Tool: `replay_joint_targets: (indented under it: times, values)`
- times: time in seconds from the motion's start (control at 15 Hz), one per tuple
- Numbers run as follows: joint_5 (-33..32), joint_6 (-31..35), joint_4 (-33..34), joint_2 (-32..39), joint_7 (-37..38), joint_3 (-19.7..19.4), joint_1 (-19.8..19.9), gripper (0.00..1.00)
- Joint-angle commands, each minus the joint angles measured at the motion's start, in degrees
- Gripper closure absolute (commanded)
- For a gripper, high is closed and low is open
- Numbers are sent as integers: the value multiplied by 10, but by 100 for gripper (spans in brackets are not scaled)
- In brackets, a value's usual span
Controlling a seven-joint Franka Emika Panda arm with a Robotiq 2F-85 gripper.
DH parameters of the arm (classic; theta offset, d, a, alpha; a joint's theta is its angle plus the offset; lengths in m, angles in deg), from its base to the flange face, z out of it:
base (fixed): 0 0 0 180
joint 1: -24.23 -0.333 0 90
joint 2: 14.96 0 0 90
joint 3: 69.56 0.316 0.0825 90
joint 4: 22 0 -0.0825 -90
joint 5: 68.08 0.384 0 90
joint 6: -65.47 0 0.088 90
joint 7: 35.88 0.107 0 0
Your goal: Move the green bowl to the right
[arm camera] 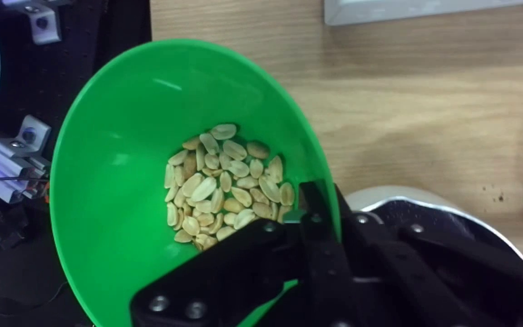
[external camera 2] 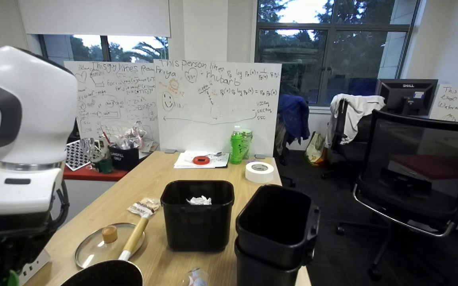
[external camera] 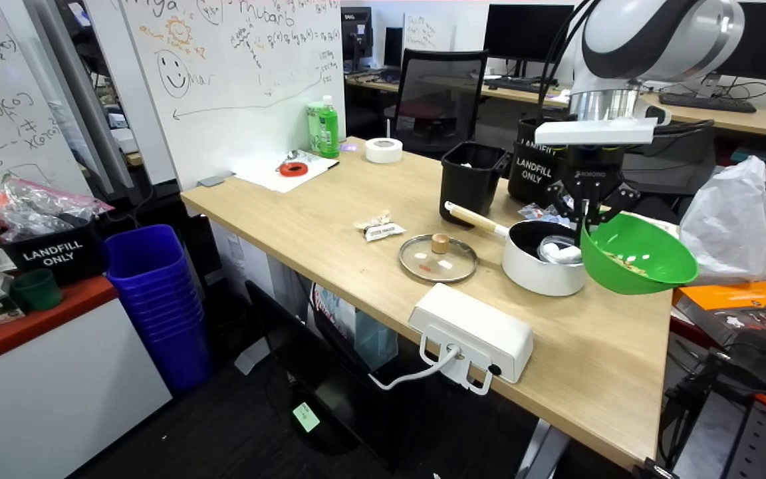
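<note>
The green bowl (external camera: 645,256) is bright lime-green, with peanuts lying inside it. In an exterior view it hangs tilted by its near rim beside the white pot, and appears raised off the table. My gripper (external camera: 584,229) is shut on the bowl's rim, pointing down. In the wrist view the bowl (arm camera: 120,150) fills the left half, and the rim runs between the dark fingers of the gripper (arm camera: 320,200). In an exterior view only a sliver of the bowl (external camera 2: 13,279) shows at the lower left; the arm hides the rest.
The white pot (external camera: 542,273) stands right by the gripper, its wooden handle pointing away, with a small clear container inside. A glass lid (external camera: 439,258), a white power strip box (external camera: 473,329) and a black bin (external camera: 473,179) stand nearby. A white bag (external camera: 742,226) is beyond the bowl.
</note>
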Motion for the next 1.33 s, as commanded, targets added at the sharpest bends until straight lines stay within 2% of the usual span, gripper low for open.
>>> replay_joint_targets:
  times: [0.0, 0.07, 0.87, 1.0, 1.27]
  values:
    - [-2, 18, -1, 0, 17, 0, 11, 99]
    - [-3, 23, -2, -1, 20, -3, 15, 95]
    - [-3, 23, -2, 0, 20, 2, 12, 95]
    - [9, 38, -6, -2, 26, 0, 14, 99]
    - [61, 56, -34, -17, 101, -9, 24, 99]
